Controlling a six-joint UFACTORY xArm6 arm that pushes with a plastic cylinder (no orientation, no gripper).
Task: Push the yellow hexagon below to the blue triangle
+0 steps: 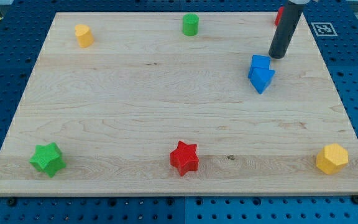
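The yellow hexagon (332, 158) lies at the board's bottom right corner. The blue triangle (262, 80) sits in the upper right part of the board, touching a blue cube (260, 63) just above it. My tip (277, 56) rests on the board just right of and slightly above the blue cube, close to it. The tip is far above the yellow hexagon.
A yellow block (83, 35) stands at the top left, a green cylinder (190, 25) at top centre. A red block (279, 15) is partly hidden behind the rod. A green star (47, 159) is at bottom left, a red star (184, 158) at bottom centre.
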